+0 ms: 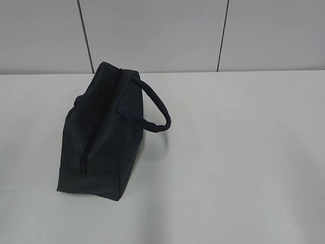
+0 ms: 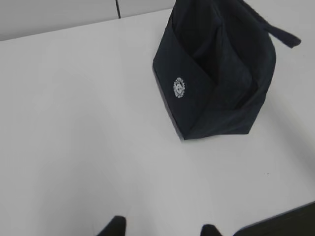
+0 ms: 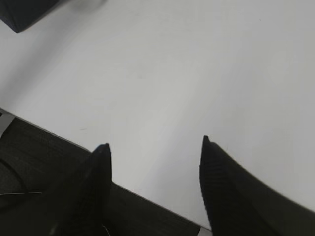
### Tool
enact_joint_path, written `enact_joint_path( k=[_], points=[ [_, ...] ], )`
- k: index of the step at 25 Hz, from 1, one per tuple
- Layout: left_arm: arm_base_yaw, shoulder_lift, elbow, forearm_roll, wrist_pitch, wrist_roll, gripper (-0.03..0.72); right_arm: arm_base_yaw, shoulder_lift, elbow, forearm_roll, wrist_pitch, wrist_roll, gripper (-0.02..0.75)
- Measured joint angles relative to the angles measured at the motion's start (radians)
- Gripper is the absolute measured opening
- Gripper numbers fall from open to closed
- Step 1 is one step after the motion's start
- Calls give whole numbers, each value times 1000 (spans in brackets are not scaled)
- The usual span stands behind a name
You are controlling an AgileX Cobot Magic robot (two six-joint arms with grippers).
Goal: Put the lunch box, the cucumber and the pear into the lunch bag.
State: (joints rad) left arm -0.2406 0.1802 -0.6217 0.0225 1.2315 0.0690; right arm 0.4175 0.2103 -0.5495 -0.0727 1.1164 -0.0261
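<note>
The dark navy lunch bag stands on the white table, left of centre in the exterior view, its looped handle hanging to the right and its zipper line running along the top. It also shows in the left wrist view, with a small white round logo on its end. A corner of it shows at the top left of the right wrist view. The lunch box, the cucumber and the pear are out of view. My left gripper is open and empty over bare table. My right gripper is open and empty above the table's front edge.
The white table stretches to the right and front of the bag. A grey panelled wall stands behind it. The table's dark front edge shows in the right wrist view. Neither arm shows in the exterior view.
</note>
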Motion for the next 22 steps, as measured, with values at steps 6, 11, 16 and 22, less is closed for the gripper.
enact_joint_path(
  k=[6,11,16,22],
  points=[
    [0,-125,11,13,42,-1,283,0,-166,45,10,14,-2,444],
    [0,-193,43,16,32,-3,280,0,-226,46,12,20,10,444],
    [0,-194,80,-5,-83,-3,279,0,-226,47,17,23,16,444],
    [0,-194,92,-14,-109,-3,276,0,-226,54,19,24,18,444]
  ],
)
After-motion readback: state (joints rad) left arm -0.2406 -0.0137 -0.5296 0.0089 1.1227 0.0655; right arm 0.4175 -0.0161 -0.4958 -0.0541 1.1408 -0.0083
